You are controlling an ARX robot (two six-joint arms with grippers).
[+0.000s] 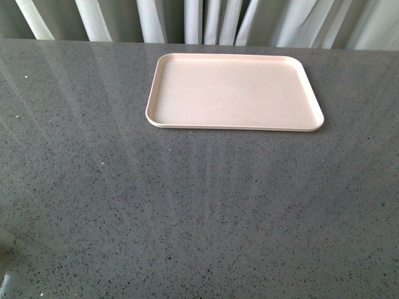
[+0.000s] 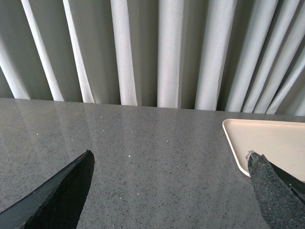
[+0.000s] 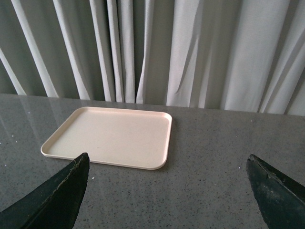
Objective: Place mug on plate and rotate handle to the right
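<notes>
The pale pink-beige plate (image 1: 234,92) lies empty on the grey speckled table, toward the far side. Part of it shows in the left wrist view (image 2: 267,143), and all of it shows in the right wrist view (image 3: 109,137). The mug and its handle are out of view in every frame. My left gripper (image 2: 171,191) is open and empty above bare table, with one fingertip near the plate's corner. My right gripper (image 3: 167,191) is open and empty, back from the plate's near edge. Neither arm shows in the front view.
The grey speckled tabletop (image 1: 187,205) stretches across the front view. White pleated curtains (image 1: 206,18) hang behind the table's far edge; they also show in the left wrist view (image 2: 167,52) and the right wrist view (image 3: 190,52).
</notes>
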